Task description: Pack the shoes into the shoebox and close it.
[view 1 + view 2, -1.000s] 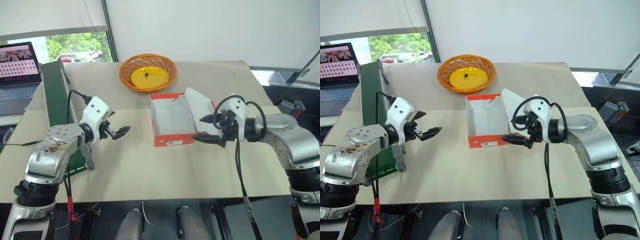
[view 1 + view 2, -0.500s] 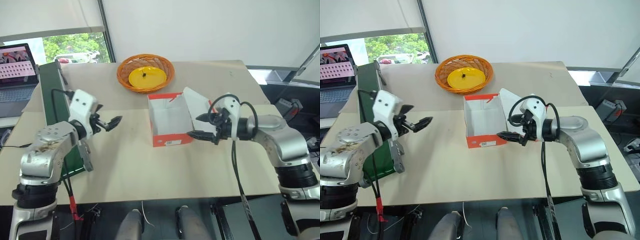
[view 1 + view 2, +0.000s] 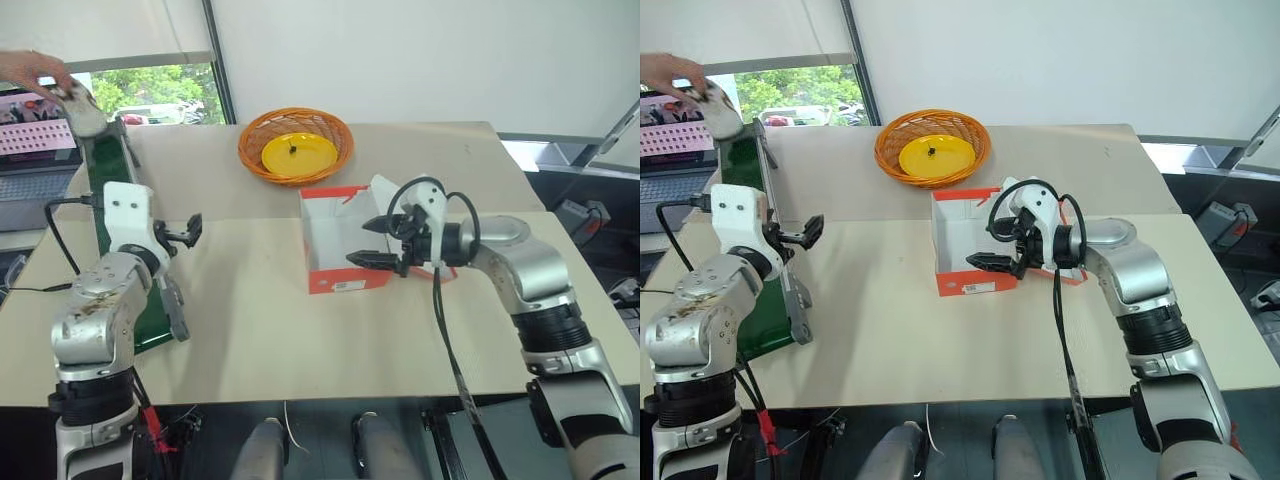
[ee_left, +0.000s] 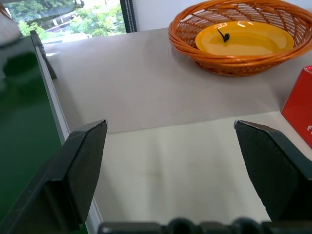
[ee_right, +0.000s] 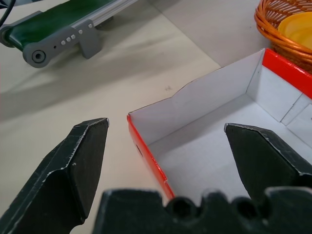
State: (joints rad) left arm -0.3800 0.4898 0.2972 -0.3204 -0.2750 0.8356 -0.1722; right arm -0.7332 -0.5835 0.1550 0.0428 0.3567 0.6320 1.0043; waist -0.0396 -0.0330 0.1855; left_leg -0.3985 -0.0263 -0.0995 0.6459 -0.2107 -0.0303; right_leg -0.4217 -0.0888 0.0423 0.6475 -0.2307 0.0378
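One open shoebox (image 3: pixel 340 240) sits mid-table with your right gripper (image 3: pixel 372 243) hovering spread over its right side.

Both your grippers are released and hold nothing: the right one's two black fingers stand wide over the box's white, unfilled interior, and the left gripper (image 3: pixel 188 230) hangs apart above bare table (image 3: pixel 300 340) near the green conveyor (image 3: pixel 115 215). The box's lid flap (image 3: pixel 398 205) leans out to the right, behind your right wrist. One round orange wicker basket (image 3: pixel 296 145) with a single yellow plate (image 3: pixel 298 153) inside stands just behind the box. At the far left a person's hand (image 3: pixel 35 72) holds one whitish thing (image 3: pixel 82 108), possibly a shoe, over the conveyor's far end, beside one laptop (image 3: pixel 40 135).
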